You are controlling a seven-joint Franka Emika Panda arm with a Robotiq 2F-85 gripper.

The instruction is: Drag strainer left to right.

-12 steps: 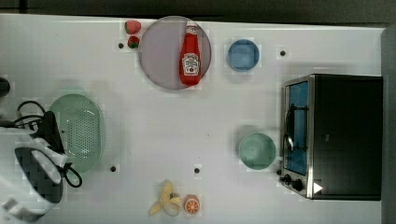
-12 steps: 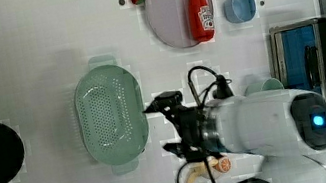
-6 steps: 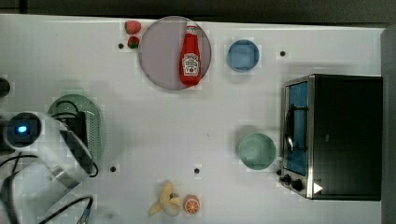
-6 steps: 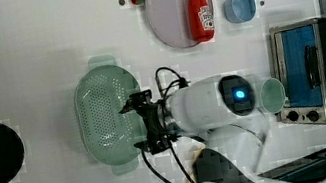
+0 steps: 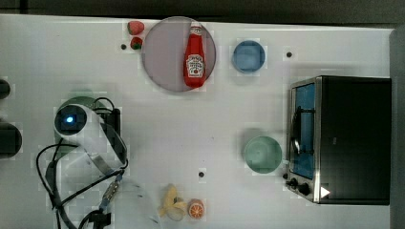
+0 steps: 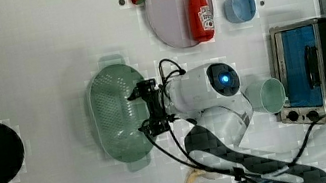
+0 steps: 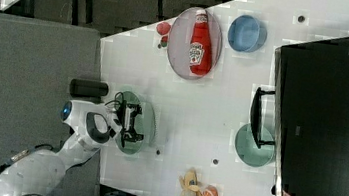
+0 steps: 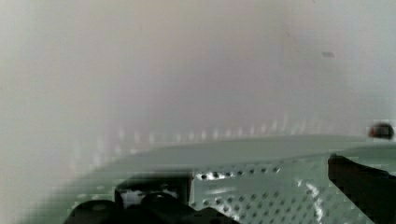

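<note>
White tabletop, matte, dotted with small dark marks; grey floor beyond its edge in the right view. Strainer: pale mint-green oval, perforated, wide rim with end tabs, lying left of centre in the left view. Gripper: over the strainer's right-hand rim in the left view, fingers spread wide, nothing between them. Open table runs rightward in the top view as far as the teal bowl and toaster oven.

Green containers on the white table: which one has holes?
The pale mint-green oval plastic strainer under the gripper; the smaller round teal-green bowl beside the toaster oven is plain-walled.
</note>
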